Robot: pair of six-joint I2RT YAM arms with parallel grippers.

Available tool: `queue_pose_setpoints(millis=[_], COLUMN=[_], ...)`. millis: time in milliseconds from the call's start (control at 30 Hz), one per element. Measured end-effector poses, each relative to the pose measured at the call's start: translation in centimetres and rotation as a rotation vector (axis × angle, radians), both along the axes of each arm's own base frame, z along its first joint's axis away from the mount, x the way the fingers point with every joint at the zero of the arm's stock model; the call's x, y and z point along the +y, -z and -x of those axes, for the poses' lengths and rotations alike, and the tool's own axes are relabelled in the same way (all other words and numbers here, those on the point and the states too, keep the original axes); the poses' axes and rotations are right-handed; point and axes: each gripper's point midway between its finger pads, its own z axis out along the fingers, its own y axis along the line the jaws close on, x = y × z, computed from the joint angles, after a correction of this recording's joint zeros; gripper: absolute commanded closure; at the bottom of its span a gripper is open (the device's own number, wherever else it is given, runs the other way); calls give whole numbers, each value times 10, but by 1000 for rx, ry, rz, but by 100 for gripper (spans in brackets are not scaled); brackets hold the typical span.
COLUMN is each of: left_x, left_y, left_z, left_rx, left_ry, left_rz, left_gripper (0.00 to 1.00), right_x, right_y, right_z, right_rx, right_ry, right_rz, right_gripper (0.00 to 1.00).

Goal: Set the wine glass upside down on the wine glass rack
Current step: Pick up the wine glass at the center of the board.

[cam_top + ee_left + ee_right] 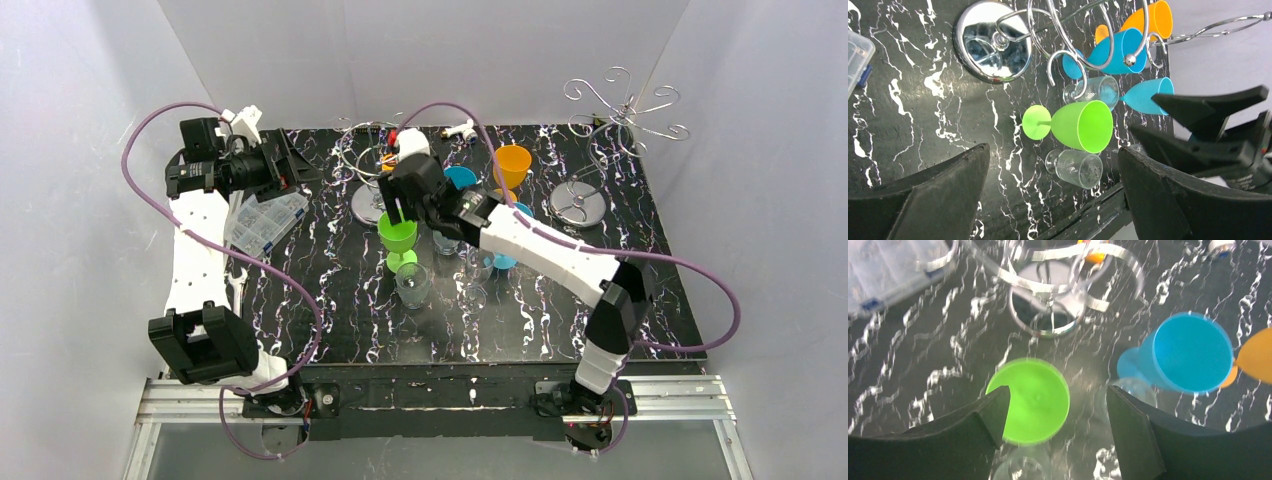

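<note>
Right claw [1058,390] hangs over the middle of the black, white-veined table [340,320] with its fingers spread and nothing clamped. We log it as closing.

Straight beneath it stands the lime-green plastic wine glass [398,236], upright on its foot, mouth up. In the wrist view one finger overlaps the green rim and the other stands clear of it. We cannot tell whether the first one touches.

- Just nearside of the claw: a small clear glass [412,285], upright.
- Just beyond the claw: the shorter chrome stand with round loop rings [370,204] on its mirrored base.
- Beside the claw on its right: a sky-blue plastic glass [1188,352], and an orange plastic glass [512,165] past that.
- Well off to the claw's right, at the far right corner of the table: the tall silver wire wine glass rack with scroll arms [578,205]. We see no glass hanging on its arms.
- Off to the claw's left: a clear plastic compartment box [265,220].

Left claw [290,162] hovers above that box, well apart from the green glass. We note its jaws are wide apart and empty.
</note>
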Motion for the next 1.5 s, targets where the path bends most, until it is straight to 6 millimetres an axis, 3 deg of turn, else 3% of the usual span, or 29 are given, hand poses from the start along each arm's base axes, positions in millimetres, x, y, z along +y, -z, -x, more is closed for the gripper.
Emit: queue_pose_setpoints(millis=[200,433,600,867,1000,1267,1500], left_x=[-3,-6,-8,-10,-11,-13,-15], left_y=[0,-10,-17,-23,-26,-35,-32], left_z=[10,18,22,31,37,40,47], left_rx=[19,4,-10,-11,-13,-25,-7], left_ry=[17,30,41,54,56,63,82], left_rz=[4,2,3,4,1,2,0], left_gripper=[1,1,1,1,1,1,1], right_x=[-16,-38,-45,-29,-27,-27,-36], right_y=[31,85,113,142,159,169,157], right_z=[56,88,97,97,99,106,118], right_rx=[53,148,198,241,267,295,292], right_ry=[-86,-135,-151,-180,-189,-191,-197], right_rz=[92,209,252,265,279,251,243], right_gripper=[29,38,40,47,58,98,99])
